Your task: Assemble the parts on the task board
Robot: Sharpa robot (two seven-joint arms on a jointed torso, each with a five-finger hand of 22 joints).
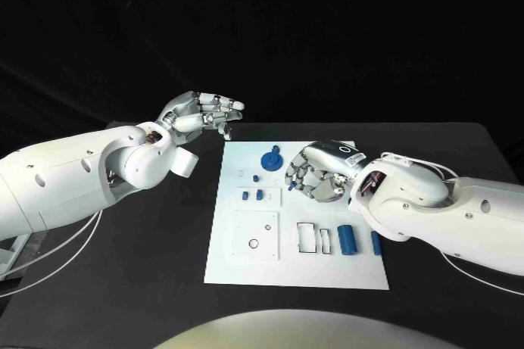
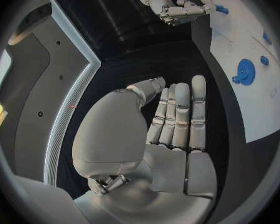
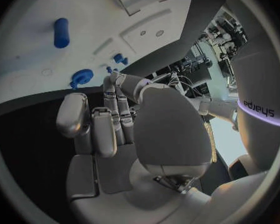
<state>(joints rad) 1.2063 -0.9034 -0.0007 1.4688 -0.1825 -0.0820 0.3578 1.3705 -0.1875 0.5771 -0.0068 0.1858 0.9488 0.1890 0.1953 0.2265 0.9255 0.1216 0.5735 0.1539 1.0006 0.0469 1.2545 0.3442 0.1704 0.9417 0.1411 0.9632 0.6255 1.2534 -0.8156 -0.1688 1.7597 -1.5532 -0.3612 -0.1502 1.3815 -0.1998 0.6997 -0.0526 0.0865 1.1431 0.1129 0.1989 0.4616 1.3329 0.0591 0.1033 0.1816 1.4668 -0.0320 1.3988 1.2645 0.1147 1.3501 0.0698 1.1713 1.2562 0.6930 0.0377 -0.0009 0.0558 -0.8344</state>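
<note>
Task board point(image 1: 246, 266) lies as a white plate in the middle of the black table point(image 1: 131, 288), long side running away from the robot. Small blue parts sit on it: a round disc-like piece point(image 1: 269, 161) near the far end, two little pegs point(image 1: 254, 195) just nearer than that, and two blue cylinders point(image 1: 347, 239) lying side by side toward the near right, beside an empty rectangular outline. A square inset with small holes point(image 1: 254, 235) takes up the near left of the board.

Left hand point(image 1: 207, 113) hovers off the board's far left corner, over the bare table — its fingers curl inward in the head view, while the left wrist view shows them lying straight and close together point(image 2: 177, 114), with nothing in them. It touches no part.

Right hand point(image 1: 314, 173) hangs above the board's far right area, just beside the round blue disc, fingers point(image 1: 309, 184) bent downward toward the plate. From the right wrist view the fingers point(image 3: 109, 119) lie close together and hold a small blue part at their tips; the disc point(image 3: 82, 77) and one cylinder point(image 3: 62, 32) rest on the board beyond them. The fingertips do not touch the board.
</note>
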